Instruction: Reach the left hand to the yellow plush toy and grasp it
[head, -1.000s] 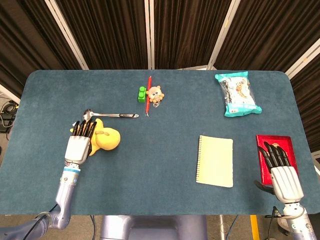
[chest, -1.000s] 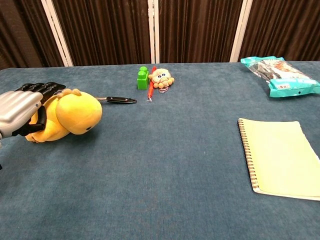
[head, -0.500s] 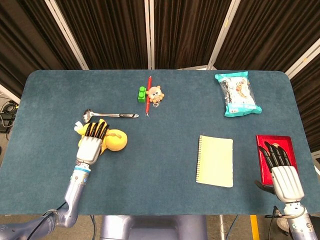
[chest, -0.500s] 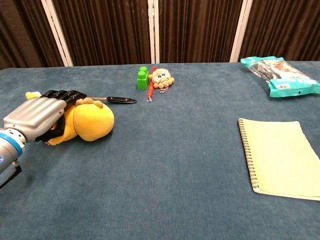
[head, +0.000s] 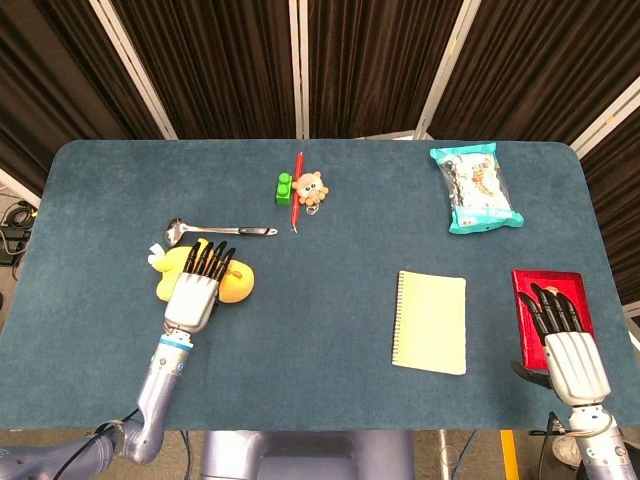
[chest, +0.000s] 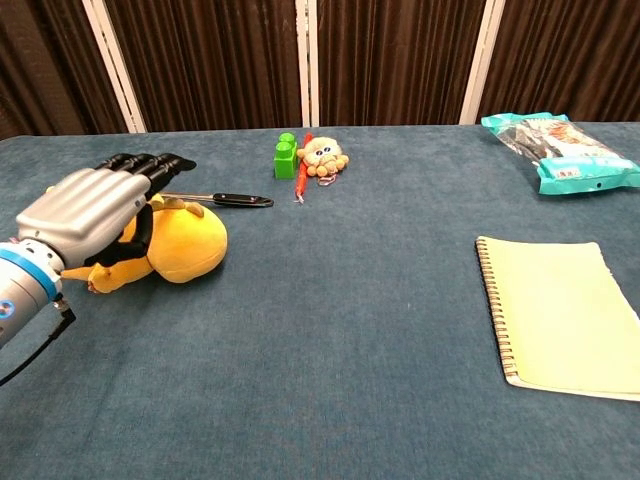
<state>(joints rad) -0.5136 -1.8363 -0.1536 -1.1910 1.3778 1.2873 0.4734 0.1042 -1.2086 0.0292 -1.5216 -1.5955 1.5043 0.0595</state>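
Observation:
The yellow plush toy (head: 238, 285) (chest: 190, 245) lies on the blue table at the left, just in front of a spoon. My left hand (head: 198, 285) (chest: 90, 205) hovers right over it, palm down, and covers its middle in the head view. The fingers (chest: 150, 162) stretch forward past the toy's top, not wrapped around it, and the thumb hangs down against its side. My right hand (head: 560, 345) hovers flat above the table's right front edge, fingers spread, holding nothing; the chest view does not show it.
A spoon (head: 225, 231) (chest: 215, 199) lies just behind the toy. Further back are a green block (head: 285, 187), a red pen (head: 296, 190) and a small orange plush (head: 312, 187). A yellow notebook (head: 431, 322), a snack bag (head: 475, 188) and a red box (head: 525, 290) occupy the right.
My left hand has moved further right over the toy, fingers now reaching across its top. The toy shifted slightly right. The right hand stayed still.

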